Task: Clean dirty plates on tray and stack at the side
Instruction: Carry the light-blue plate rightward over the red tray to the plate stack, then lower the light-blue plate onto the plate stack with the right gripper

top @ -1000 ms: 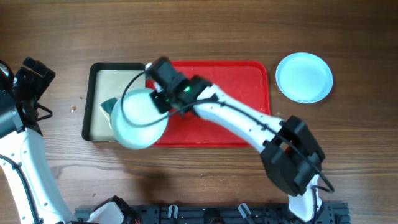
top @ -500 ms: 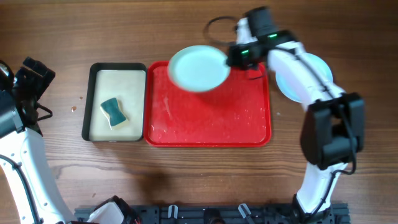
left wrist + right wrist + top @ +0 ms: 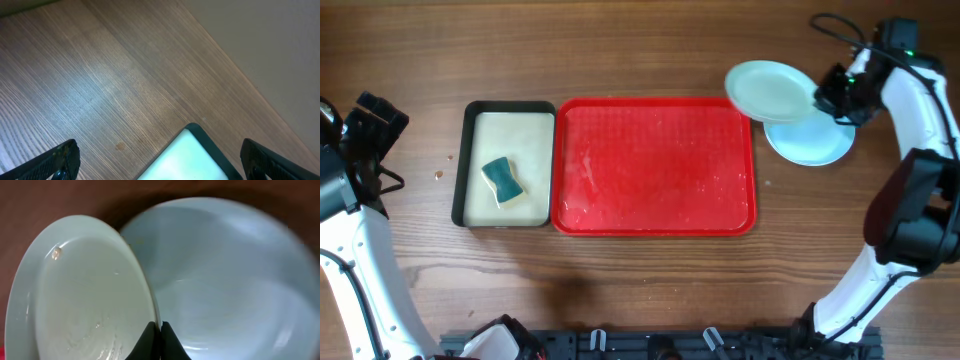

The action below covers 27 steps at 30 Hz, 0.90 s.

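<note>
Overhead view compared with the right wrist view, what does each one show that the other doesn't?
Only overhead: the red tray, bare of plates, and the black-rimmed tray with its sponge. Only right wrist: a small speck on the held plate near its rim. Both: the right pincer shut on that plate's rim, the plate overlapping the blue plate lying beneath.

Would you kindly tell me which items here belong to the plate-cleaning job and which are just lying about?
Job: red tray, held plate, plate on the table, right hand.
Also job: black-rimmed tray, sponge inside it.
Lying about: nothing.
</note>
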Each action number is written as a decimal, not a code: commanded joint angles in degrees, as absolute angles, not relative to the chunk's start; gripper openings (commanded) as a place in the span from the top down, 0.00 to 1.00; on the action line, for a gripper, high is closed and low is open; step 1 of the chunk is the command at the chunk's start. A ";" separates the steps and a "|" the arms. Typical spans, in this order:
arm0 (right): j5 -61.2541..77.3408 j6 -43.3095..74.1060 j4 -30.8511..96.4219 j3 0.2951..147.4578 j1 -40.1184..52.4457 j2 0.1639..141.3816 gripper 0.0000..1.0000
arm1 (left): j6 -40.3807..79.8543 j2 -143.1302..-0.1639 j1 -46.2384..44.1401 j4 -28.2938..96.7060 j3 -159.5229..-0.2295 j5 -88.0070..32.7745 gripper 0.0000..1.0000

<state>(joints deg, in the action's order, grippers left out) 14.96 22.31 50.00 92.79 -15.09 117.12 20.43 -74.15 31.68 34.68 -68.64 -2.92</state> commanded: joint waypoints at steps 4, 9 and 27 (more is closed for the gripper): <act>7.03 22.48 50.02 89.08 -19.25 117.14 0.96 | 20.32 -74.30 31.99 34.54 -68.73 -3.18 0.00; 4.25 22.48 50.37 88.75 -20.01 117.14 0.96 | 20.32 -74.30 31.99 34.54 -68.73 -3.18 0.00; 0.82 20.75 56.27 88.75 -20.01 117.14 0.80 | 20.32 -74.30 31.99 34.54 -68.73 -3.18 0.00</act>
